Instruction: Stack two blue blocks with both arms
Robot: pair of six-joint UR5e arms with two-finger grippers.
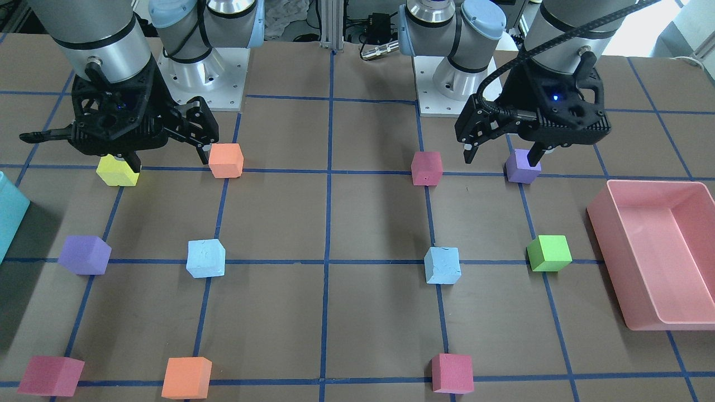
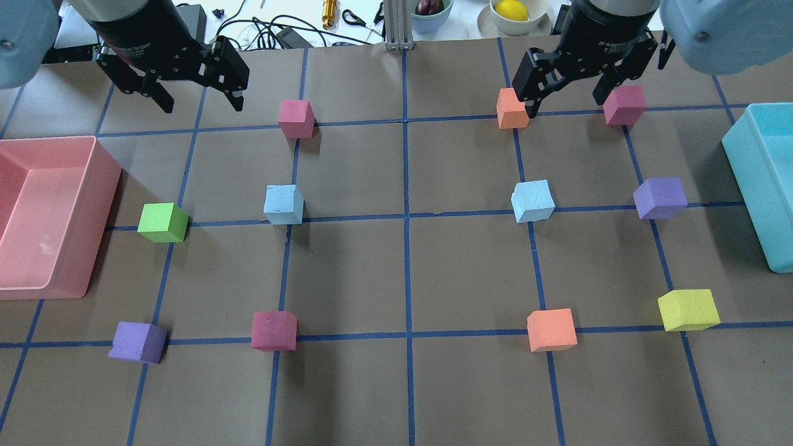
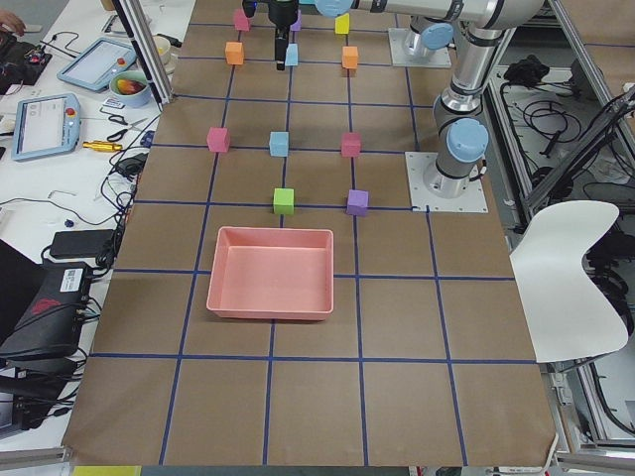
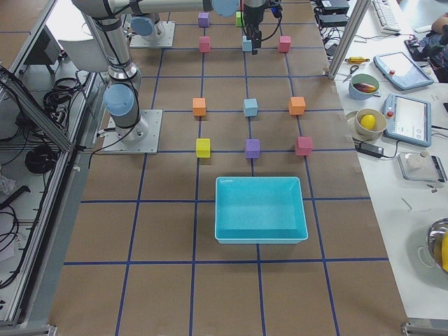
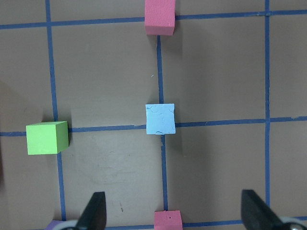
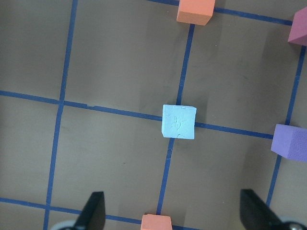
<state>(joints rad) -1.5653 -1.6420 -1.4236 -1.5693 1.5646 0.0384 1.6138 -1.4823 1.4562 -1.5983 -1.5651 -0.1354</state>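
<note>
Two pale blue blocks sit apart on the middle grid line: one on my left side, one on my right side. My left gripper hangs high above the table, open and empty; its wrist view shows the left blue block ahead of the spread fingertips. My right gripper also hangs high, open and empty; the right blue block lies ahead of its fingertips.
A pink bin stands at the left edge and a teal bin at the right edge. Other cubes dot the grid: green, purple, yellow, orange, maroon.
</note>
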